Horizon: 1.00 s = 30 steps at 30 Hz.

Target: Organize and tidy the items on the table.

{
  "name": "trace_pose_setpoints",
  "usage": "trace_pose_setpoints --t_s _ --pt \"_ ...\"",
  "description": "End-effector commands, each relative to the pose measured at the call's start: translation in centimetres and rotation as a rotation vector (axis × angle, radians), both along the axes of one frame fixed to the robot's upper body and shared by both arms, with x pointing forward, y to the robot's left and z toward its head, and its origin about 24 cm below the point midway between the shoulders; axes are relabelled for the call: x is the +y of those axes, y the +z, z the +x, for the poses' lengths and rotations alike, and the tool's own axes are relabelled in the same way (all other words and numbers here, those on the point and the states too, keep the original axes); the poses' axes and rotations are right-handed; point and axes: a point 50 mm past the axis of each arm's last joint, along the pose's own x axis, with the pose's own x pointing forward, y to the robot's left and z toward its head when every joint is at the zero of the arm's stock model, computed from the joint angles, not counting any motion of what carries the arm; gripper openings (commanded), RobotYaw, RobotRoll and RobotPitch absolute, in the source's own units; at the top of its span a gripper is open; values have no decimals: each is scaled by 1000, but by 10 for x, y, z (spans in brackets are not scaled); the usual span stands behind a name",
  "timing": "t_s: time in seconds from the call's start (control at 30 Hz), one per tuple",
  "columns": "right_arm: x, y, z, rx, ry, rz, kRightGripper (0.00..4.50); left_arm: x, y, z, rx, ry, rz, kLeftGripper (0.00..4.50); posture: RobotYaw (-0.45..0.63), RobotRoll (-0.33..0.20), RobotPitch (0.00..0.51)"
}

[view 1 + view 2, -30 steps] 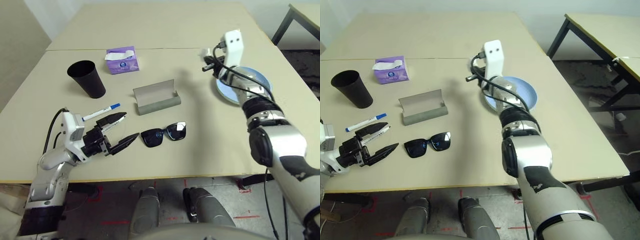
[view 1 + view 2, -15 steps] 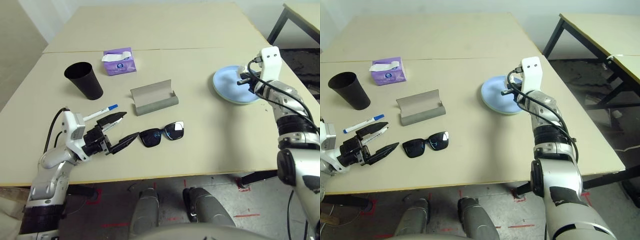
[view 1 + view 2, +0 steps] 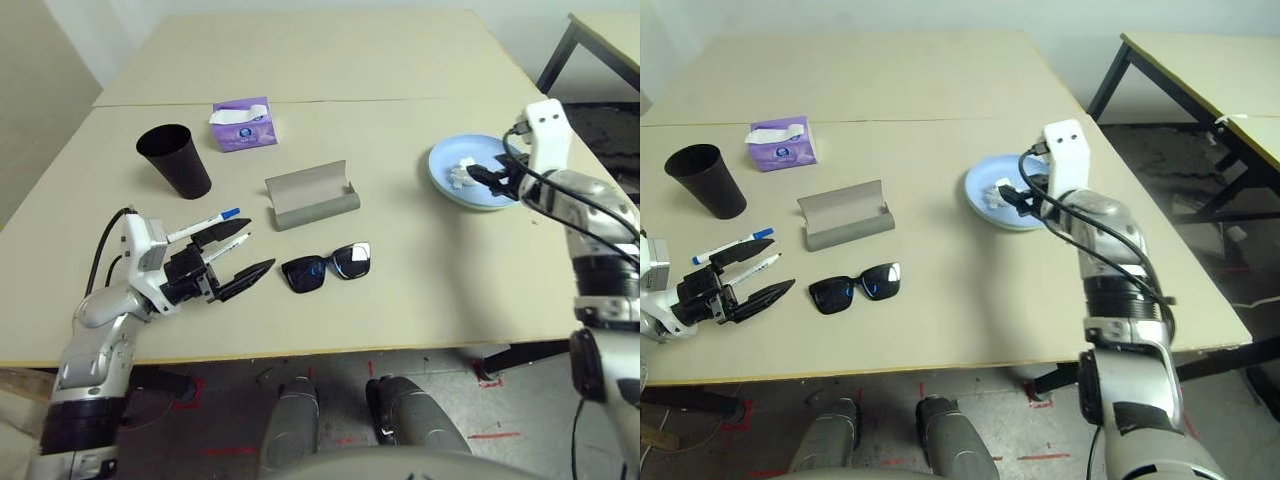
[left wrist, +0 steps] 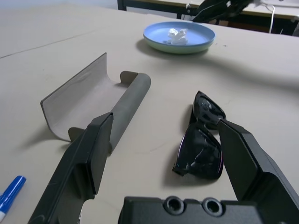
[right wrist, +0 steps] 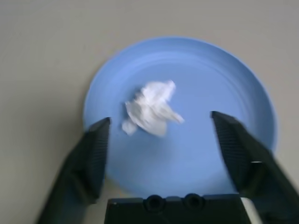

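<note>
A pale blue plate (image 3: pixel 478 191) rests on a green one near the table's right edge, and a crumpled white tissue (image 5: pixel 152 108) lies loose in it. My right gripper (image 3: pixel 488 175) hangs open just over the plate, its fingers either side of the tissue. My left gripper (image 3: pixel 258 247) stands open low over the table (image 3: pixel 420 280) at the front left, just left of the black sunglasses (image 3: pixel 327 267). Two white pens (image 3: pixel 205 222) lie beside its fingers. The grey glasses case (image 3: pixel 312 195) lies open behind the sunglasses. A black cup (image 3: pixel 173 160) stands upright at the left.
A purple tissue box (image 3: pixel 241 123) sits behind the cup near the seam (image 3: pixel 330 99) across the table. A separate beige table with black legs (image 3: pixel 1200 60) stands off to the right. The table's right edge runs close beside the plate.
My right arm swung from the plate's left to its right side and came down, and its gripper opened. The tissue now lies on the plate. My left arm has hardly moved.
</note>
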Motion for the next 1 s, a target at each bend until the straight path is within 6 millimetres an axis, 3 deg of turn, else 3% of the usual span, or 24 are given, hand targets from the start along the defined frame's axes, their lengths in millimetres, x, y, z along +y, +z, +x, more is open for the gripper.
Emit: trace_pose_setpoints --t_s 0.03,0.2,0.4,0.57,0.73,0.8,1.0 --pt "2 15 -20 -1 57 18 4478 7 1 -1 13 -2 22 4500 -34 0 135" --pt "26 23 -50 106 180 21 4478 17 0 -4 46 -48 54 4500 -56 0 137" --pt "96 24 -72 302 510 0 4478 22 2 -5 87 -149 112 4500 -52 0 144" --pt "170 38 -63 221 787 -336 4478 31 8 -7 116 -183 167 4500 -47 0 152" --pt "219 51 -58 229 938 -434 4478 40 8 -5 122 -170 177 4500 -35 0 153" --pt "231 51 -59 288 976 -437 4478 45 7 -7 126 -164 186 4500 -25 0 155" --pt "257 18 -60 406 1032 -569 4478 70 9 -19 145 -122 228 4500 9 0 163"
